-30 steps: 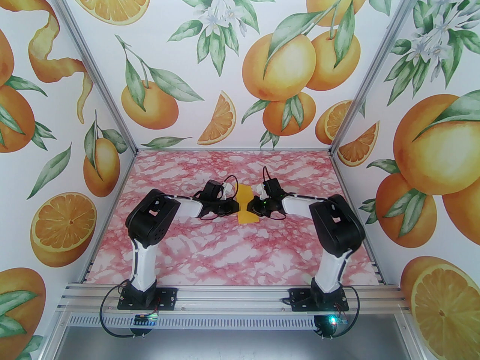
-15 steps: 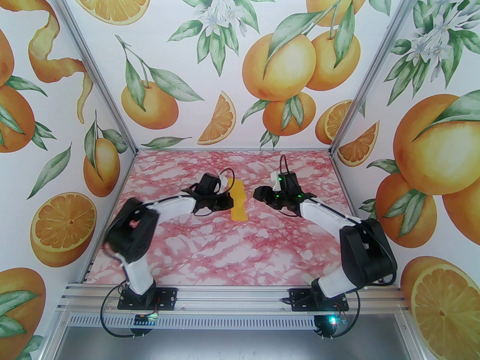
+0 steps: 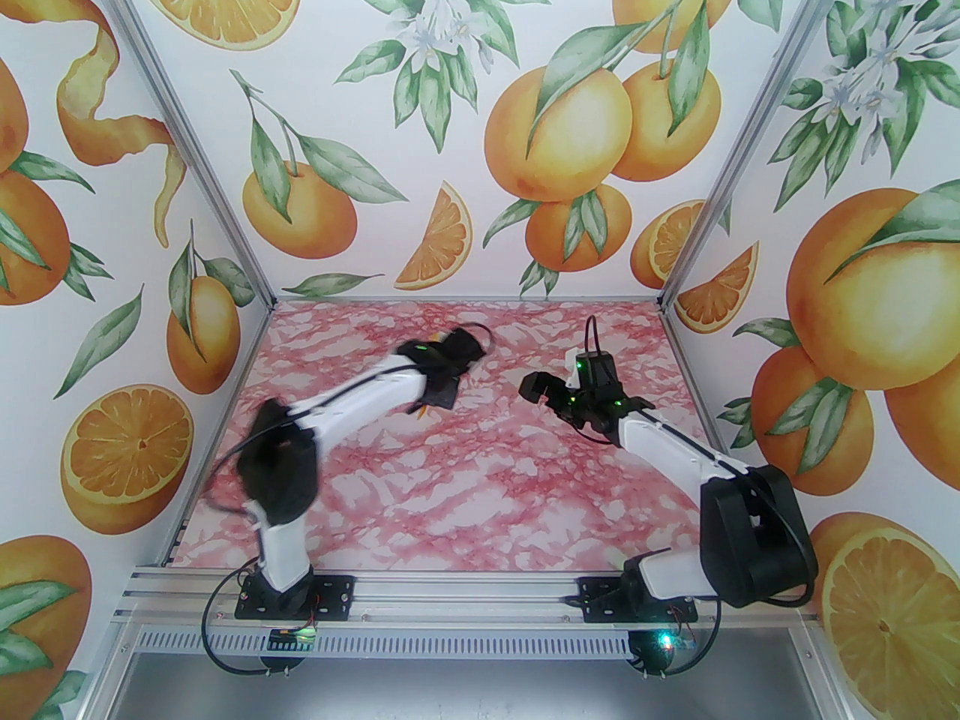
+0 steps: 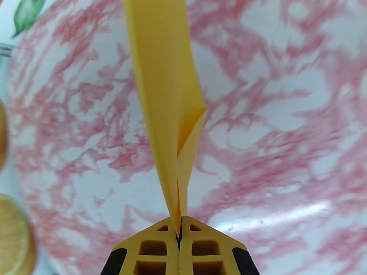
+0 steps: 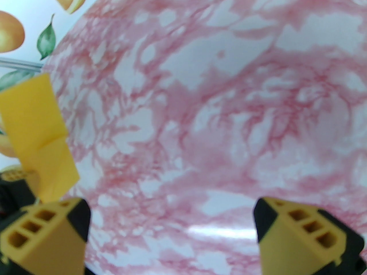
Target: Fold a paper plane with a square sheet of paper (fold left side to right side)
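Aloft over the pink marbled worktop, folded yellow paper clamped at one end between the left fingers, far end cut off by the frame. Overhead, blurred and mostly hidden under the left arm. Right fingers spread wide, empty.

Folded paper is thin matt yellow stuff, smooth, with crisp creases. Table has a pink marble print with a glossy finish, glare streaks on it. Fingers of the right gripper look like matt yellow plastic with black trim. Near-edge rail is ribbed bare metal.
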